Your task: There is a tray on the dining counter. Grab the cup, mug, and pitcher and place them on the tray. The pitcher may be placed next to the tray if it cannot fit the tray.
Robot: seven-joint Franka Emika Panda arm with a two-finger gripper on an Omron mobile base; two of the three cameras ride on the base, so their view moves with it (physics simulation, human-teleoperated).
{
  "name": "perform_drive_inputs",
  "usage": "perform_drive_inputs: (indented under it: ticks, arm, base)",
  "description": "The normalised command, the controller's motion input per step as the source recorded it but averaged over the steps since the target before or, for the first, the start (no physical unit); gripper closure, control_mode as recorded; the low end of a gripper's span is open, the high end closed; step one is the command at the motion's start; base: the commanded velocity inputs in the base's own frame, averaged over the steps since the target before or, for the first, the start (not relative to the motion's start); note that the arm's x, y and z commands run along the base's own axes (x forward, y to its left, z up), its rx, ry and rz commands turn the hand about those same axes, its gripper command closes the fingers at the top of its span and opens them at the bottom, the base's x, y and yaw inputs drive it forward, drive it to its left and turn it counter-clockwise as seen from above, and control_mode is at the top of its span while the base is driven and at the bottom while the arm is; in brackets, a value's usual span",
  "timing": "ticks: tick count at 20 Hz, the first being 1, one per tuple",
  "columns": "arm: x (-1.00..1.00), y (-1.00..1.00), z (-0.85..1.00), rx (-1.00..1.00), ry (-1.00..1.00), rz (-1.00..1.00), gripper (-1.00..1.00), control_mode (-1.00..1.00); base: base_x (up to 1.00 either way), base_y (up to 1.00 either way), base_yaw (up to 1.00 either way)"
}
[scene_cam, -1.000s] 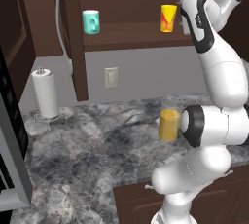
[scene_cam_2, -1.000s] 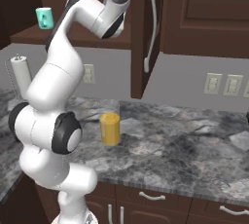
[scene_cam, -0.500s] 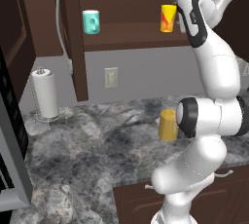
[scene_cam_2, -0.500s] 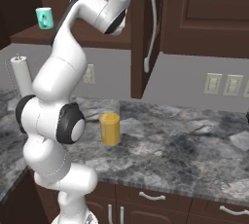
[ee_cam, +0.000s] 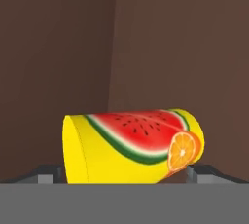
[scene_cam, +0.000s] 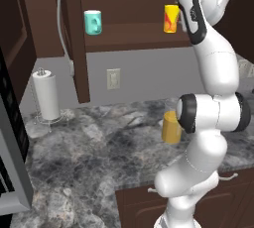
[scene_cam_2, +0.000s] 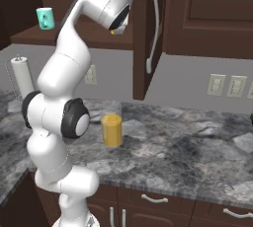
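The yellow cup (scene_cam: 171, 19) with a watermelon and orange print stands on the cabinet shelf (scene_cam: 130, 36). My gripper (scene_cam: 180, 20) is up at the shelf, right beside it. In the hand view the cup (ee_cam: 131, 150) lies sideways between the two fingertips (ee_cam: 48, 173) of my open gripper (ee_cam: 126, 172), which do not touch it. The teal mug (scene_cam: 93, 22) stands further left on the same shelf, and shows as the mug (scene_cam_2: 45, 18) in the right base view. The pitcher (scene_cam: 171, 127) with orange liquid stands on the marbled counter (scene_cam: 94, 162), partly behind my arm; pitcher (scene_cam_2: 111, 127). The tray and the dining counter are out of view.
A paper towel roll (scene_cam: 47, 95) stands at the counter's back left. An open cabinet door (scene_cam: 77, 38) hangs between the mug and the wall. A dark appliance (scene_cam: 10, 162) juts in at the left edge. Wall outlets (scene_cam_2: 227, 85) sit above the counter to the right.
The upper arm has swung a little and the hand has edged closer to the cup. The jaws stay open; cup, mug and pitcher have not moved.
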Motion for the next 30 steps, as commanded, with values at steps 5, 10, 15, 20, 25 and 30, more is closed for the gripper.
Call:
perform_drive_inputs:
  ticks: [5, 10, 15, 20, 25, 30]
  arm:
    - [0.12, 0.00, 0.00, 0.00, 0.04, 0.00, -1.00, -1.00]
    - [0.09, 0.00, 0.00, 0.00, 0.05, 0.00, -1.00, -1.00]
    - [0.03, 0.00, 0.00, 0.00, 0.05, 0.00, -1.00, -1.00]
    - [0.00, 0.00, 0.00, 0.00, 0.09, 0.00, -1.00, -1.00]
    - [0.00, 0.00, 0.00, 0.00, 0.09, 0.00, -1.00, -1.00]
    - [0.00, 0.00, 0.00, 0.00, 0.06, 0.00, -1.00, -1.00]
  base:
    - [0.00, 0.00, 0.00]
    - [0.00, 0.00, 0.00]
    - [0.00, 0.00, 0.00]
    - [0.00, 0.00, 0.00]
    - [0.00, 0.00, 0.00]
    - [0.00, 0.00, 0.00]
